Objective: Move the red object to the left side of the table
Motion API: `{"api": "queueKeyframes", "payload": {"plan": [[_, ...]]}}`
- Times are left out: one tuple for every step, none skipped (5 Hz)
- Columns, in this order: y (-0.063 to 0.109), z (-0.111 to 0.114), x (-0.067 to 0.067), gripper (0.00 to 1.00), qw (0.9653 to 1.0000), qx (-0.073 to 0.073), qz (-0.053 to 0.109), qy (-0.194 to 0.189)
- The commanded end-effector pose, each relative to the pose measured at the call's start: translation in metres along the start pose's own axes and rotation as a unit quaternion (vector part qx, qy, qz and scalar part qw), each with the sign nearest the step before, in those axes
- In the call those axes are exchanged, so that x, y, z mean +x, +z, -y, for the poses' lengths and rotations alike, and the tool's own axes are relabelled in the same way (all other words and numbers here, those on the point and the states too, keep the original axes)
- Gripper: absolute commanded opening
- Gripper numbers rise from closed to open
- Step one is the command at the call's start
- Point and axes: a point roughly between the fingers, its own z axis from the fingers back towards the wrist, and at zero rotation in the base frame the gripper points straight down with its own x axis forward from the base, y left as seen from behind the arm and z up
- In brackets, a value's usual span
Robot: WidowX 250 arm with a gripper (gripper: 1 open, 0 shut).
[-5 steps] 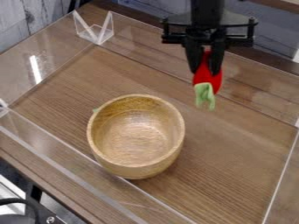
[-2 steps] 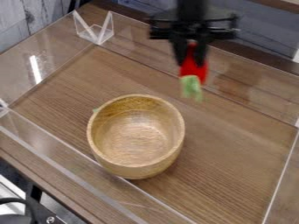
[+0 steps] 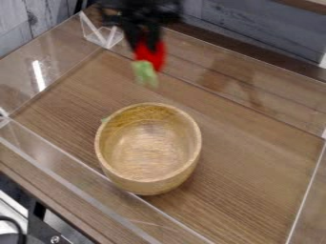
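I see a brown wood-grain table fenced on all sides by low clear acrylic walls, which would keep loose items from rolling off. My gripper hangs at the far edge of the scene, left of center, pointing almost straight down. The picture is blurred there, so its fingers are hard to separate, but they are drawn narrowly together around the red object, a small bright-red soft toy. Its light green stem end dangles below the fingers, toward the tabletop. The toy is in the air, clear of the wood, not resting on anything.

A round light wooden bowl sits on the table nearer to me, roughly below and in front of the carried toy. The two are apart; the toy is neither over the bowl's hollow nor touching its rim, as far as I can judge from this angle.

I read the grip from above as chosen so the soft toy hangs freely and clears the bowl in transit. The left part of the table looks bare, so I judge there is room to lower it there. The set-down is not yet done.
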Motion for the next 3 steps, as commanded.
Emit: {"api": "queueKeyframes", "payload": {"plan": [[0.011,-0.021,0.023,0.00,0.9993,0.006,0.034,0.011],[0.006,-0.040,0.033,0.00,0.9988,0.012,0.040,0.027],[-0.007,-0.045,0.041,0.00,0.9984,0.016,0.042,0.034]]}}
